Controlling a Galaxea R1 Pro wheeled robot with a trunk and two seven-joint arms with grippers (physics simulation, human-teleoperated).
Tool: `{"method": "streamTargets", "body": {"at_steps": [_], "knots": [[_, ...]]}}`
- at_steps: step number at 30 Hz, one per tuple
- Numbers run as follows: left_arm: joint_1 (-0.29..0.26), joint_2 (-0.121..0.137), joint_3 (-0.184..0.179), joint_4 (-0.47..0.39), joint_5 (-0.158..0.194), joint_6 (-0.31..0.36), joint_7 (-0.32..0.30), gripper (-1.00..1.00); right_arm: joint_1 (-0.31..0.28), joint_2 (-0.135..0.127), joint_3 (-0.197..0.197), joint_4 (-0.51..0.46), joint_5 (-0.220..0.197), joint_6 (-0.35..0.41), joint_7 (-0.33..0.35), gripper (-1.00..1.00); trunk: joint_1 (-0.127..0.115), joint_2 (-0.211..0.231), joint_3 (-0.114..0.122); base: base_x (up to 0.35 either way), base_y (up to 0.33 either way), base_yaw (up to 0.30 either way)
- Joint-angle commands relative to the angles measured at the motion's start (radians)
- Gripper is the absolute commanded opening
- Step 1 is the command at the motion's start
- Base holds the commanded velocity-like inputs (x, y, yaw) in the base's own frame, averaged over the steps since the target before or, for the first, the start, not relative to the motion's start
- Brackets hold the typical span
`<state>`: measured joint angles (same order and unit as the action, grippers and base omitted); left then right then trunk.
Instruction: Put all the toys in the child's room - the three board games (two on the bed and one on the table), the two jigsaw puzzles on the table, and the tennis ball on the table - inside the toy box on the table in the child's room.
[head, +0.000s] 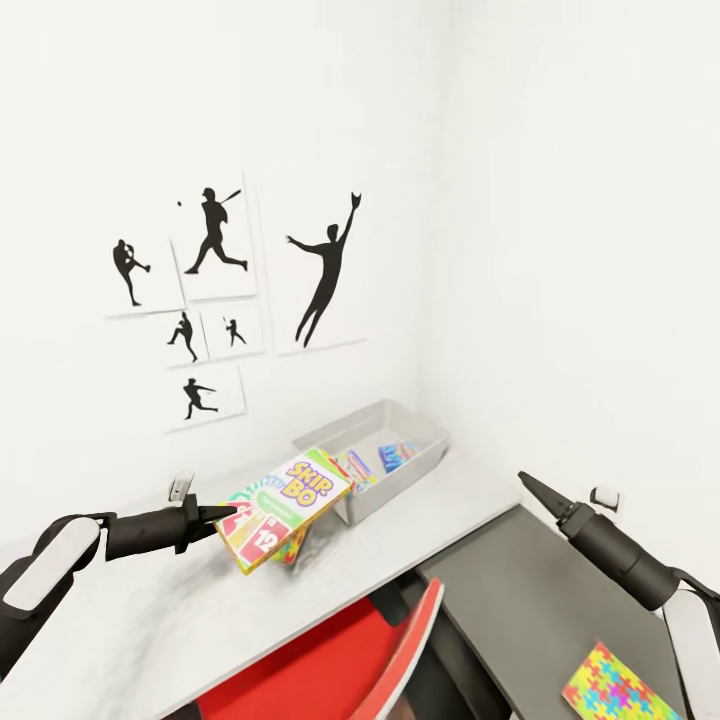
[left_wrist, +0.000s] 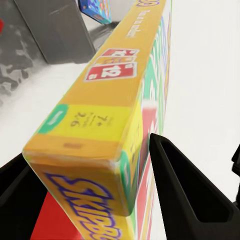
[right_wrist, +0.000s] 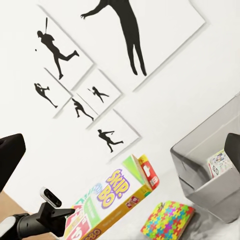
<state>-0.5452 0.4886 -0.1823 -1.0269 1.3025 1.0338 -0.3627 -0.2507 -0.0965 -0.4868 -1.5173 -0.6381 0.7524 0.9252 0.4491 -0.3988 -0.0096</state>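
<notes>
Head view: at centre-left, the left gripper (head: 228, 517) has its fingers clamped on a flat, glossy Skip-Bo board game (head: 283, 508), tilted above the pale desk (head: 150, 620) near the grey toy box (head: 385, 490). At lower right lies a jigsaw puzzle (head: 618, 690); I cannot tell how the right gripper's (head: 525, 481) fingers stand.

Left wrist view: black fingers (left_wrist: 185, 195) pinch the box's yellow edge.

Right wrist view: a second neon puzzle (right_wrist: 167, 220) lies beside the toy box at lower right.
</notes>
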Motion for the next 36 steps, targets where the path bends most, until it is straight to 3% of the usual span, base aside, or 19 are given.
{"method": "streamTargets", "body": {"at_steps": [1, 23, 36], "knots": [[-0.001, 0.001, -0.001, 0.001, -0.007, 0.000, -0.010, -1.00, -0.001, 0.000, -0.001, 0.000, -0.003, 0.006, 0.001, 1.00, 0.001, -0.001, -0.001, 0.244, -0.003, 0.000], [-0.001, 0.001, -0.003, 0.001, -0.007, 0.000, -0.013, -1.00, -0.001, 0.000, -0.001, 0.000, -0.002, 0.005, 0.001, 1.00, 0.001, -0.001, -0.007, 0.116, 0.000, 0.002], [-0.001, 0.001, -0.003, 0.001, -0.006, 0.000, -0.013, -1.00, -0.001, 0.000, -0.001, 0.000, -0.002, 0.005, 0.001, 1.00, 0.001, -0.001, -0.010, 0.096, 0.007, 0.101]]}}
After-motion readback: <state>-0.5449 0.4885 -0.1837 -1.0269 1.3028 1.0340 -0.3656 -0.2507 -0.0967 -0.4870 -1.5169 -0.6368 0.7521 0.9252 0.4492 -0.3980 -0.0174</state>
